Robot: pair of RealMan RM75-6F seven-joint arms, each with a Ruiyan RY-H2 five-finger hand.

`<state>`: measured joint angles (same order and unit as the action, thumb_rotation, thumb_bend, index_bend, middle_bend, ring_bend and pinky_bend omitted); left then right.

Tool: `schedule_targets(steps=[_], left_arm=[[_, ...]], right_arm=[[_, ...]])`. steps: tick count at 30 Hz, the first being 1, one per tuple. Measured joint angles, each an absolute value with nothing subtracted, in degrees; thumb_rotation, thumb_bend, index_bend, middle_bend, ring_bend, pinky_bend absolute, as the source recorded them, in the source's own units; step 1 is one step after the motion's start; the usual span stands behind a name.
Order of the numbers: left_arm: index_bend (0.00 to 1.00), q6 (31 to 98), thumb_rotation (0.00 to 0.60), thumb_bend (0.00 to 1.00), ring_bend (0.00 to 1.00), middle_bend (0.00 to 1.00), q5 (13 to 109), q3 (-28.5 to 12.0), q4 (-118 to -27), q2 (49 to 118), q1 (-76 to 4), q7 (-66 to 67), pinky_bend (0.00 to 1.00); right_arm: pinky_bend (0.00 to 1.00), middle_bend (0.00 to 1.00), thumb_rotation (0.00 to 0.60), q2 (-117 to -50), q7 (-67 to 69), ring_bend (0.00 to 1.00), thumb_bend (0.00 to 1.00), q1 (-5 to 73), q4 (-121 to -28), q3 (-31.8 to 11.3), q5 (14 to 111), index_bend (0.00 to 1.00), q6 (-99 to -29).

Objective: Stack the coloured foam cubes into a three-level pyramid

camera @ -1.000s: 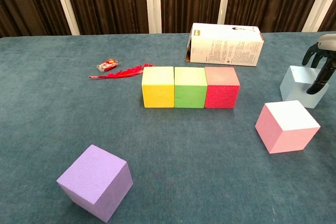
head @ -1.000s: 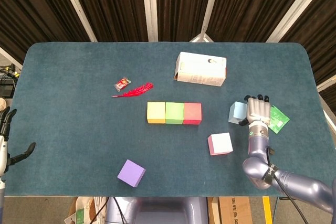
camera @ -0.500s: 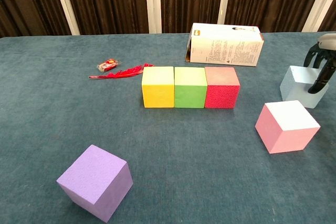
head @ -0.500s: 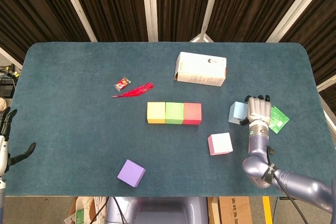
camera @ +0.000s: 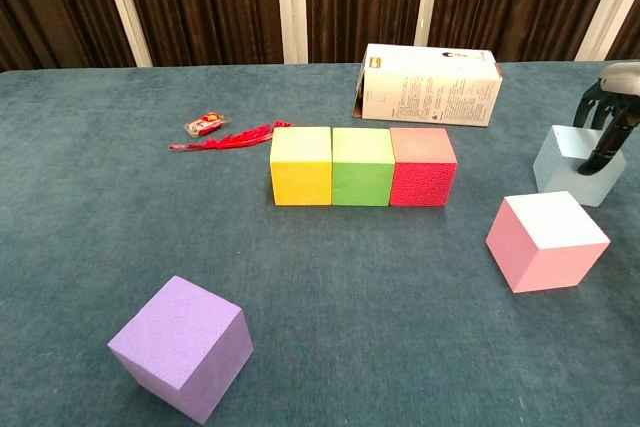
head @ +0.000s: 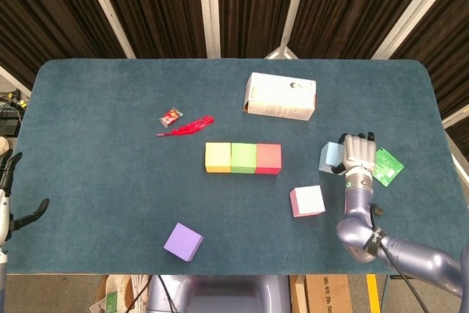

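The right hand (camera: 612, 107) is reaching over the pale blue cube (camera: 572, 162), its dark thumb at the cube's near side and its other fingers behind it, while the pink cube (camera: 545, 240) is sitting just below them and the white carton (camera: 430, 85) well left.

Open cloth lies between the three-cube row (head: 242, 158) and the pink cube (head: 307, 201); the white carton (head: 281, 96) blocks the far side behind the row.

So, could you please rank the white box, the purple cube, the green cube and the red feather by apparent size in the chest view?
Purple cube, largest, though nearest the camera.
White box.
Green cube.
Red feather, smallest.
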<state>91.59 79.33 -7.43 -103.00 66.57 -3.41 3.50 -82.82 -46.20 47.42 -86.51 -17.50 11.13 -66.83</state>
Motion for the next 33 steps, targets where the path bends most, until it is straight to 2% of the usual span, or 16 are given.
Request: schedule_targets(steps=[6, 19, 33], left_arm=[[0.09, 91.5, 0.6, 0.3, 0.0, 0.0, 79.2, -7.6, -103.1, 66.5, -3.3, 3.3, 0.0], [0.1, 92.1, 0.6, 0.3, 0.0, 0.0, 79.1, -8.2, -102.8, 66.5, -3.0, 2.9, 0.0], [0.1, 89.8, 0.6, 0.3, 0.0, 0.0, 76.0, -8.6, -103.1, 65.2, -3.2, 4.0, 0.0]], right_arm=[[0.0, 0.38, 0.6, -83.2, -45.8, 0.2, 0.22, 47.4, -86.4, -17.8, 11.6, 0.37, -67.5], [0.0, 0.38, 0.6, -82.3, -46.5, 0.2, 0.22, 47.6, -88.4, -18.4, 11.7, 0.37, -68.1], [0.0, 0.38, 0.6, -74.1, -51.3, 0.2, 0.22, 51.5, -104.1, -22.6, 9.8, 0.37, -69.2]])
